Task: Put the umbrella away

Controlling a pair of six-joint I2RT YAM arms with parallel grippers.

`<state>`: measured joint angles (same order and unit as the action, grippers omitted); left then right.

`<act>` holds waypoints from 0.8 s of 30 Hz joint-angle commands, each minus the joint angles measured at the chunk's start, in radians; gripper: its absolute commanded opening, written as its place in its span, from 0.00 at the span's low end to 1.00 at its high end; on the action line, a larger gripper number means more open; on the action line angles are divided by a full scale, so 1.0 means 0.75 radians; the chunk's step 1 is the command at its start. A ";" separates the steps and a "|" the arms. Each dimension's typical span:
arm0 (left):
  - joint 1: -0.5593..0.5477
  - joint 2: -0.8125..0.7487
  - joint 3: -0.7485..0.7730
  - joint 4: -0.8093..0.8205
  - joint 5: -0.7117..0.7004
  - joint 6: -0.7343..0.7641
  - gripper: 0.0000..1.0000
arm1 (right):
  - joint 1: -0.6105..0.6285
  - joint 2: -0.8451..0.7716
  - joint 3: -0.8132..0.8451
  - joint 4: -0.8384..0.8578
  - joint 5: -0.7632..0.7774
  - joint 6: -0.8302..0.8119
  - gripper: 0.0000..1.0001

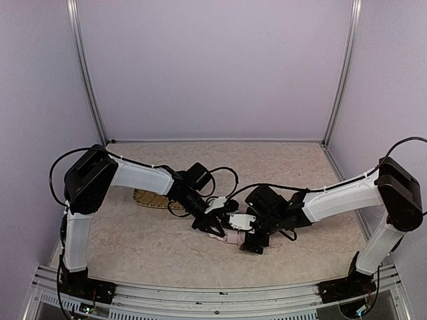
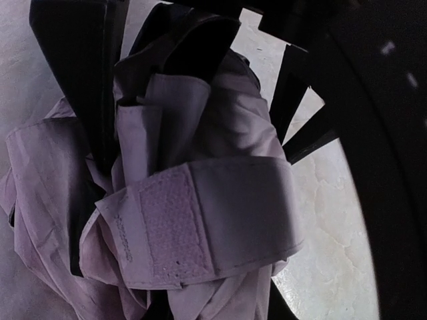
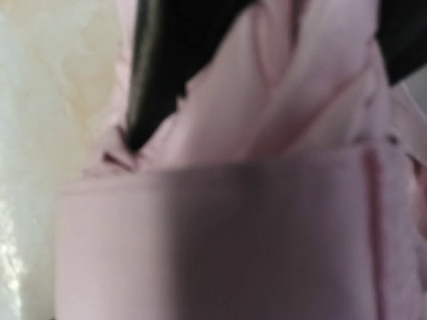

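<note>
Beige tabletop (image 1: 133,247), left pincer (image 1: 215,230) clamped on umbrella (image 1: 233,235), right pincer (image 1: 255,245) spread wide, velcro strap (image 2: 200,223) sharp only from left wrist

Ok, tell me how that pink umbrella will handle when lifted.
The umbrella is likely stiff along its length, with floppy cloth: thin, bunched fabric that should sag. Its closure strap shows a bare fastening patch and seems unfastened, so folds may spill out. It is probably light for its bulk, being mostly cloth.

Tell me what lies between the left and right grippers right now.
The folded pink umbrella lies between the left gripper and right gripper, seen in the top view.
</note>
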<state>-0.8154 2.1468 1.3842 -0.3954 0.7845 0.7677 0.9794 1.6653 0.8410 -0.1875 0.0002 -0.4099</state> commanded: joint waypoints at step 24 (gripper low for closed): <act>0.037 0.187 0.035 -0.389 0.081 -0.007 0.00 | 0.007 0.104 0.045 0.038 -0.074 0.005 0.89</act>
<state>-0.7753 2.1960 1.4544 -0.5491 0.8986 0.8074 0.9798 1.6974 0.8692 -0.1875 -0.0677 -0.4278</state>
